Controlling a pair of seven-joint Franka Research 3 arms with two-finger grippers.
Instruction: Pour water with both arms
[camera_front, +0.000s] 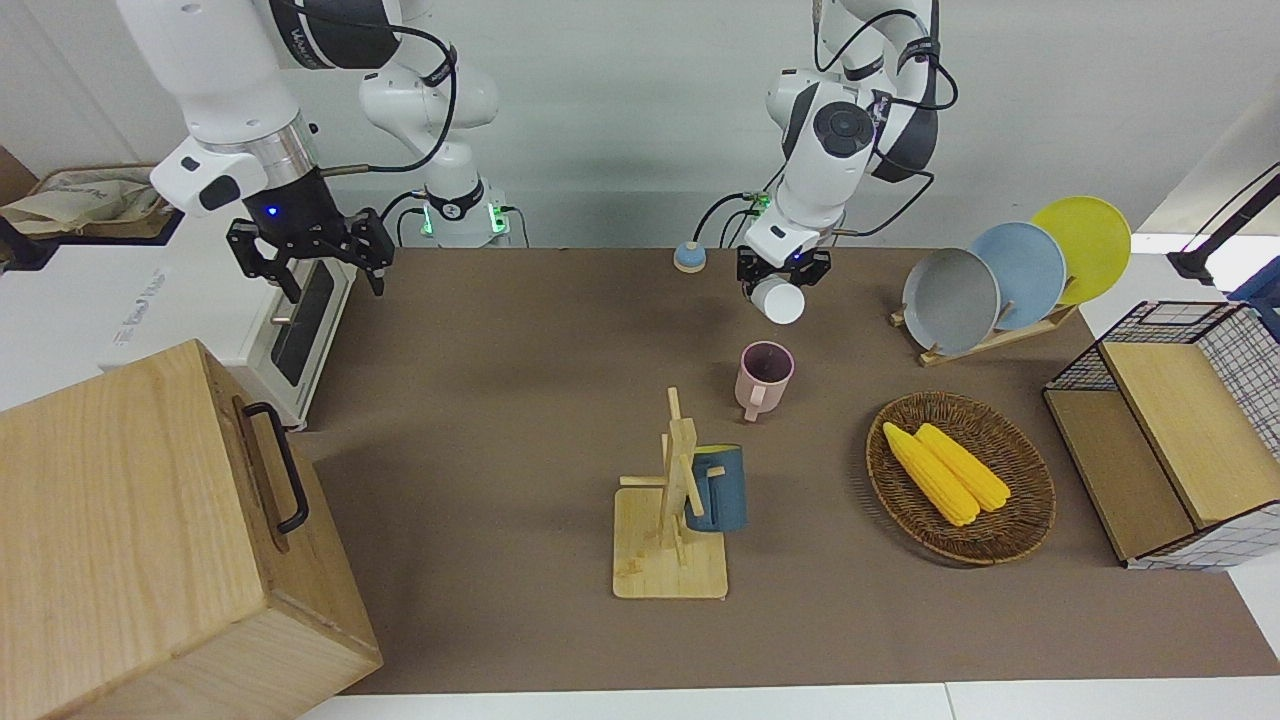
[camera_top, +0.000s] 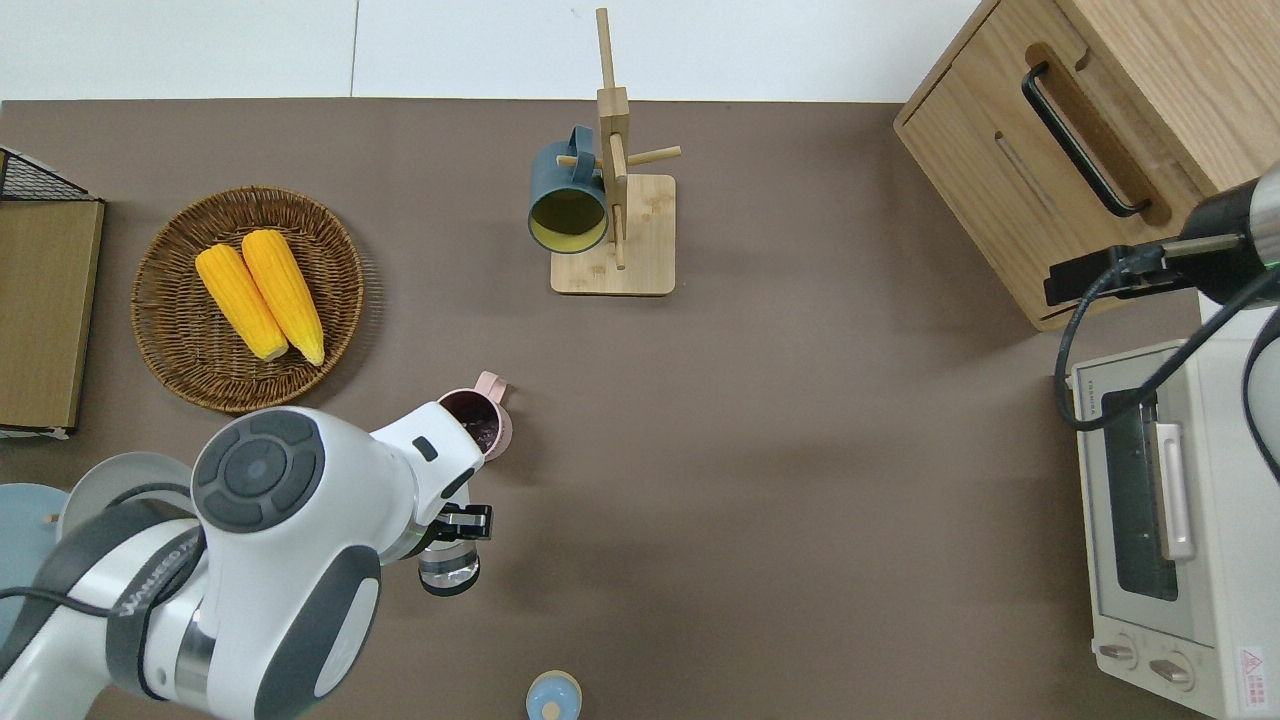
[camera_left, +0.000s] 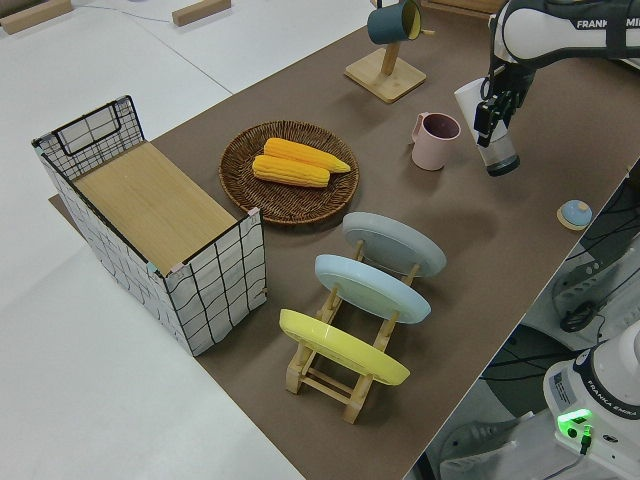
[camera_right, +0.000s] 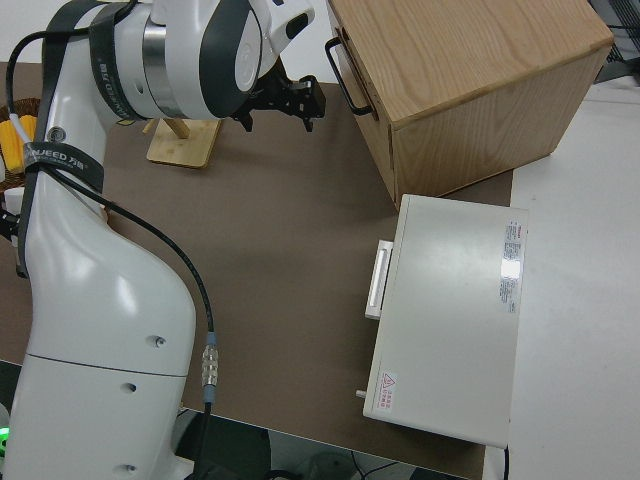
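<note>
The left tool (camera_front: 783, 279) is closed on a white and clear container with a black end, held in the air over bare bench (camera_top: 800, 450), just on the robots' side of the pink mug (camera_front: 764, 377); the container is tipped, its pale base facing the front camera; whether it holds water cannot be told. The pink mug stands upright on the bench, dark inside, handle turned away from the robots. The right tool (camera_front: 310, 255) is parked, fingers spread wide, holding nothing. Farther from the robots than the mug, a blue mug (camera_top: 567, 195) hangs on a wooden rack (camera_top: 615, 215); toward the left arm's end lies a basket (camera_top: 180, 340) with two corn cobs (camera_top: 260, 293); near the robots sits a small blue knob (camera_top: 552, 697). Legible writing: "FRANKA" on the left arm in the left side view; other labels are unreadable.
</note>
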